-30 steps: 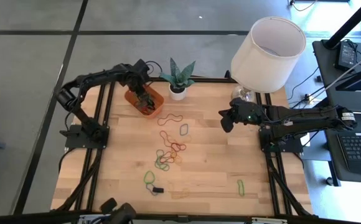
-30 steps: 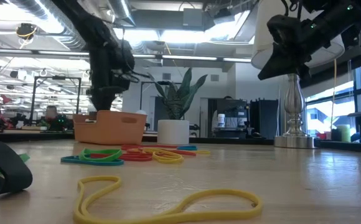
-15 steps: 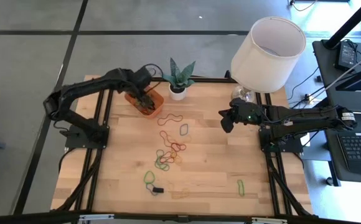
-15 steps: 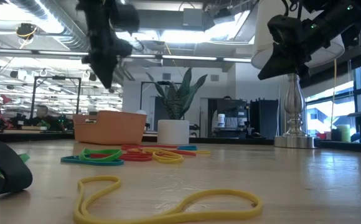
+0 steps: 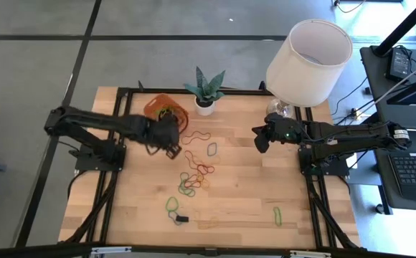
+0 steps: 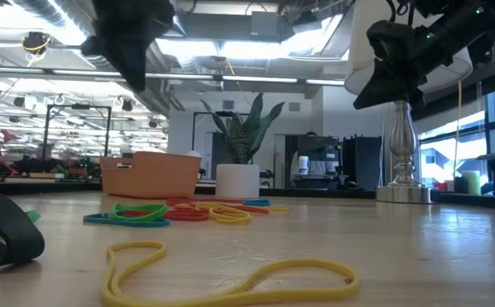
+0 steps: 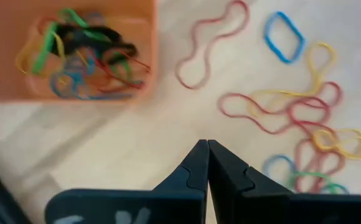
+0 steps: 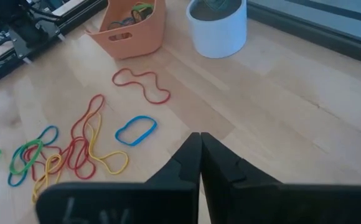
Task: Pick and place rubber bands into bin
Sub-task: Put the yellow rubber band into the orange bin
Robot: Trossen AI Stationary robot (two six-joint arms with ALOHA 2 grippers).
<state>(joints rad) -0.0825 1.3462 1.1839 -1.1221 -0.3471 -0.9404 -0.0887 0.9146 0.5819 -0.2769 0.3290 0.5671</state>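
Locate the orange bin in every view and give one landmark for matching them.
High view: orange bin, far side, beside the white plant pot.
Low view: bin, left of the pot.
Left wrist view, holding bands.
Right wrist view, near the pot.
Landmark: the pot.

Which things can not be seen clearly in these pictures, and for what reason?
- Bin contents: in the low view its own wall hides them.
- Rubber bands inside the bin: blurred in the left wrist view, so they cannot be counted.
- Small dark item near the table's front: too small in the high view to identify.
- Dark object: cut off by the low view's left edge.
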